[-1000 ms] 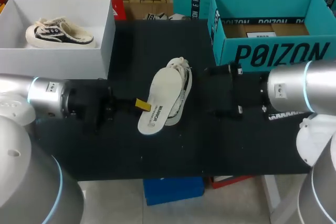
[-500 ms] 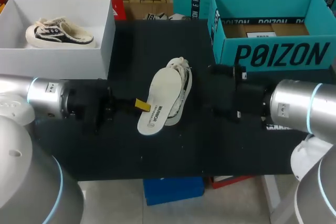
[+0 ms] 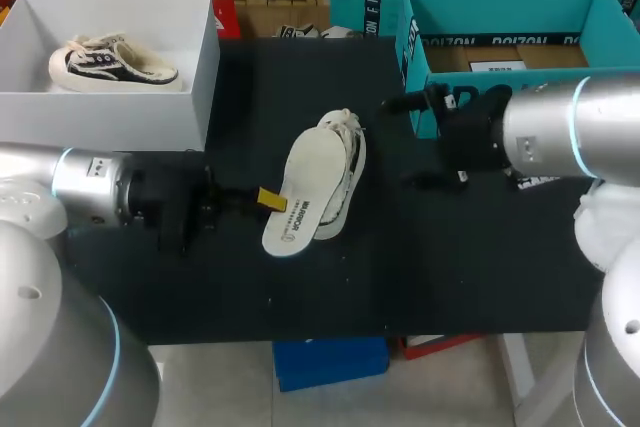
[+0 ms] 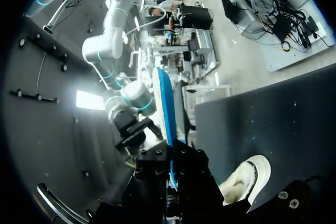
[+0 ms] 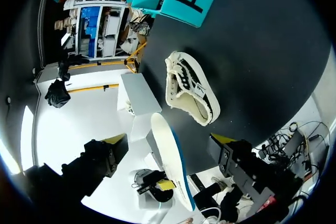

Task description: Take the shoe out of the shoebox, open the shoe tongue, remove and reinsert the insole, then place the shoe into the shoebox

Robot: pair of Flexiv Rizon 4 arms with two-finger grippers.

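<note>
Nearest, the insole (image 3: 298, 195) is seen out of the shoe, pinched at its edge by the left gripper (image 3: 268, 199) and held up close by the shoe (image 3: 350, 165), which lies on the black table (image 3: 300, 287) outside any box. Just beyond, the right gripper (image 3: 412, 143) is spread wide and nothing is held by it. Removal is judged done; reinsertion and the return to a shoebox (image 3: 520, 97) farther back are left.

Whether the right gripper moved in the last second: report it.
Yes. The right gripper has shifted toward the teal shoebox, now in front of its near corner.
</note>
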